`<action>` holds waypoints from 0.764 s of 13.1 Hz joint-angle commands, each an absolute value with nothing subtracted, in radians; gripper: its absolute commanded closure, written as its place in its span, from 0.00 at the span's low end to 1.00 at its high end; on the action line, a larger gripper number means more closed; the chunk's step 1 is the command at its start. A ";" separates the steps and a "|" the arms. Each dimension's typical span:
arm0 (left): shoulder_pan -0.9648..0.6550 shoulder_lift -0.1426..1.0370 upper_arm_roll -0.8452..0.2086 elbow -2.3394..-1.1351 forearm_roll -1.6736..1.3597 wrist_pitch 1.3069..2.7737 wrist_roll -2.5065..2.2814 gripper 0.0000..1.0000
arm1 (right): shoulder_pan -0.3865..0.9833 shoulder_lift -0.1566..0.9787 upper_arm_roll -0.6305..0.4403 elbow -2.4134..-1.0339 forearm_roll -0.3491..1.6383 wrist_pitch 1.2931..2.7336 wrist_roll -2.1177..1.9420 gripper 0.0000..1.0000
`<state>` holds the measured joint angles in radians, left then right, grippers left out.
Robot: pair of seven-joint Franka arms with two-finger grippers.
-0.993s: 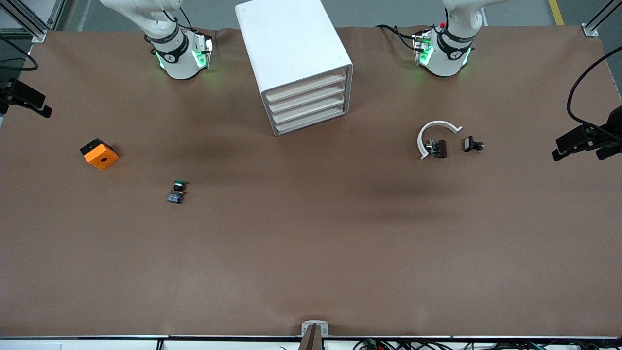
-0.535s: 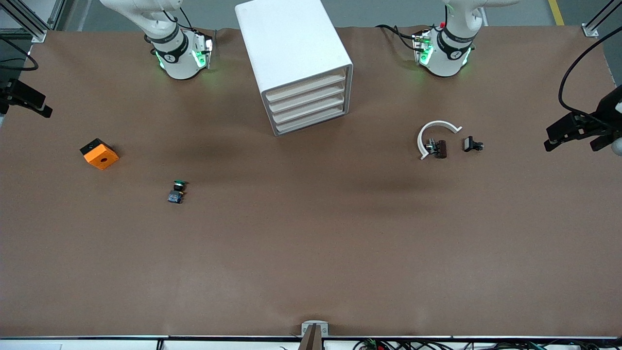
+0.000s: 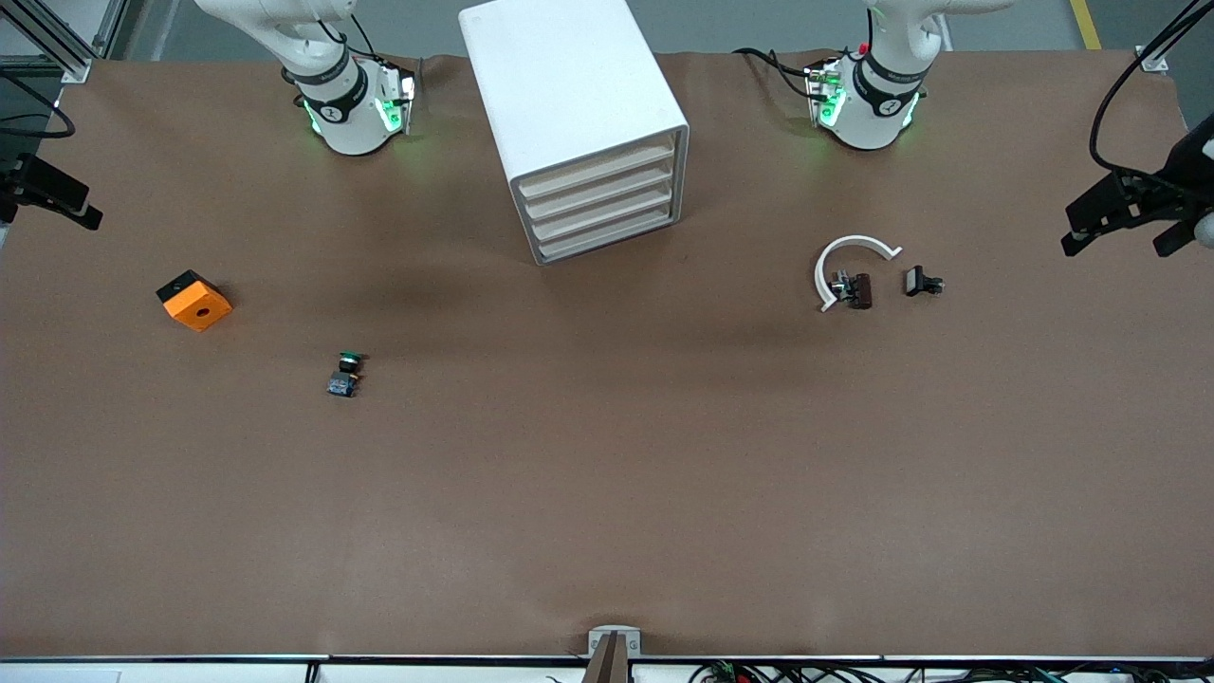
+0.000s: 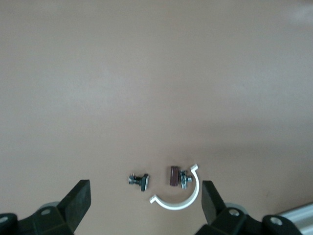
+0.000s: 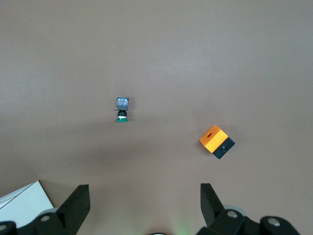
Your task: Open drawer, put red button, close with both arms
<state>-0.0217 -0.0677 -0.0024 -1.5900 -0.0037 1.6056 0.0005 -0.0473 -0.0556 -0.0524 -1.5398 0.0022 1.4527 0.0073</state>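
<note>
The white cabinet (image 3: pixel 569 95) stands between the arm bases. Its four cream drawer fronts are shut, and the drawer (image 3: pixel 597 167) is the uppermost. No red-capped button shows in any view. A green-capped button (image 3: pixel 347 360) with a blue base lies toward the right arm's end and also shows in the right wrist view (image 5: pixel 122 108). My left gripper (image 3: pixel 1124 223) is open and empty, high over the table edge at the left arm's end (image 4: pixel 145 203). My right gripper (image 3: pixel 52 197) is open and empty, high over the table edge at the right arm's end (image 5: pixel 144 208).
An orange and black box (image 3: pixel 193 300) lies near the right arm's end (image 5: pixel 217 141). A white C-shaped clamp (image 3: pixel 849 258), a dark red-brown piece with a metal part (image 3: pixel 858 290) and a small black part (image 3: pixel 922 282) lie toward the left arm's end.
My left gripper has shifted toward the arm bases' side at the left arm's end of the table. The right gripper and all objects have stayed still.
</note>
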 commanded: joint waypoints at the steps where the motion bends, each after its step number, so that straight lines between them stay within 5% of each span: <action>1: -0.035 -0.092 0.003 -1.611 -0.002 1.576 -0.002 0.00 | -0.067 -0.077 -0.040 -1.560 0.018 1.460 0.003 0.00; 10: -0.028 -0.083 -0.009 -1.589 -0.006 1.551 0.003 0.00 | -0.067 -0.078 -0.040 -1.560 0.018 1.459 0.003 0.00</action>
